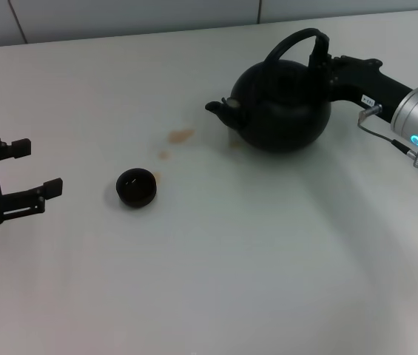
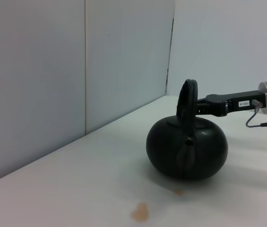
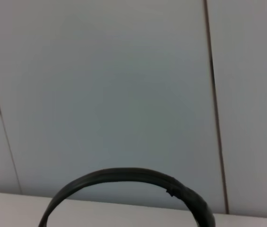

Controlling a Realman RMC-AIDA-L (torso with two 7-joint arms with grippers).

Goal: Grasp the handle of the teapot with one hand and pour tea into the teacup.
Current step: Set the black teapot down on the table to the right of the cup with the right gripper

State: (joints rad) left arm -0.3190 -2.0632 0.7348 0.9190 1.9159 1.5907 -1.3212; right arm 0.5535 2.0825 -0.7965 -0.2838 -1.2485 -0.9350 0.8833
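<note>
Teapot (image 1: 282,107) handle (image 1: 291,43) met by right gripper (image 1: 318,61), arm level.

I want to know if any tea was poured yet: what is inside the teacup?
The head view shows only a dark interior in the teacup; liquid cannot be told apart. Pale orange-brown spots lie on the table beside it.

We see one teapot (image 1: 281,107), one small cup (image 1: 135,187), two grippers (image 1: 24,174) (image 1: 319,59), and four brown spots (image 1: 181,135) on one table (image 1: 231,259).
</note>
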